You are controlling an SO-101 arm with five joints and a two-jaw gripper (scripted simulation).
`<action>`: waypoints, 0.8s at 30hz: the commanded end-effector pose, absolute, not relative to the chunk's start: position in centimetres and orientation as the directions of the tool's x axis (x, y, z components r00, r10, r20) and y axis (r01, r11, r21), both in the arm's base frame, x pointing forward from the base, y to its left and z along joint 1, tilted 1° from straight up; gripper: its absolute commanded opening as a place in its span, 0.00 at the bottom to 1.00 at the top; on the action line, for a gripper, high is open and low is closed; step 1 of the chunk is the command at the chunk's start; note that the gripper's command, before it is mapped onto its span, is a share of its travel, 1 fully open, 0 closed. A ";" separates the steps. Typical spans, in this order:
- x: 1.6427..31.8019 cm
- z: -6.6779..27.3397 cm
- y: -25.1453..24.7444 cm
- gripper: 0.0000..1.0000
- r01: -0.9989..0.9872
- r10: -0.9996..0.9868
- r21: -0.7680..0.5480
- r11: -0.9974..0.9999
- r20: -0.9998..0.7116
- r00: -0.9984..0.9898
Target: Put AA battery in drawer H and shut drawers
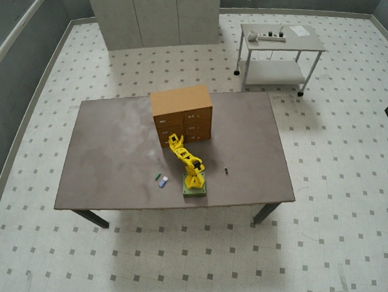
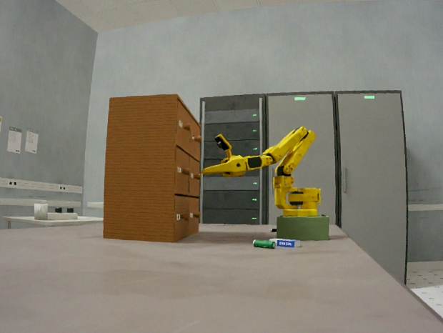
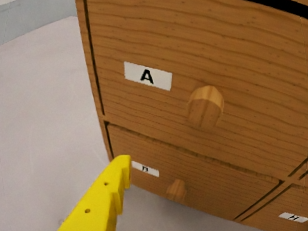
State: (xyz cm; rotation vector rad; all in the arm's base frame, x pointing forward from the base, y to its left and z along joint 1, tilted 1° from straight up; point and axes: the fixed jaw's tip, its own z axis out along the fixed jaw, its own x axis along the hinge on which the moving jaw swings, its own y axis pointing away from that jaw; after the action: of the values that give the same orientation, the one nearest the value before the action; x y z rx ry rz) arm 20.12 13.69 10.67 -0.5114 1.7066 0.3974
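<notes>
The green AA battery (image 1: 158, 177) (image 2: 264, 244) lies on the table beside the eraser. The wooden chest (image 1: 181, 100) (image 2: 141, 168) stands upright; its drawers look shut. Drawer H, the bottom right one, shows its label (image 3: 294, 217) at the wrist view's lower right. Drawer A (image 3: 150, 104) is the middle left one, with a round knob (image 3: 205, 107). My gripper (image 2: 203, 172) is open and empty, level with the middle row, close to the chest front. In the wrist view one yellow finger (image 3: 107, 191) shows left of and below A's knob; the other finger is out of view.
A blue and white eraser (image 1: 163, 182) (image 2: 288, 243) lies beside the battery, left of the arm's green base (image 1: 194, 192) (image 2: 303, 227). A small black object (image 1: 226, 170) lies right of the base. The lower left drawer's knob (image 3: 176, 190) sticks out below A.
</notes>
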 end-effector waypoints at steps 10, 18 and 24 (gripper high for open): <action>19.9 9.9 13.5 0.50 -0.542 -0.201 -0.018 0.840 -0.939 -0.280; 19.2 9.0 13.1 0.50 -0.543 -0.265 -0.021 0.839 -0.889 -0.374; 18.8 8.7 12.8 0.50 -0.544 -0.295 -0.022 0.839 -0.859 -0.419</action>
State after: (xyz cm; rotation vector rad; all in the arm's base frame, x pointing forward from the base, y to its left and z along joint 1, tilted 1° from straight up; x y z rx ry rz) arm 18.92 12.92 8.41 -0.6020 2.0089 0.3332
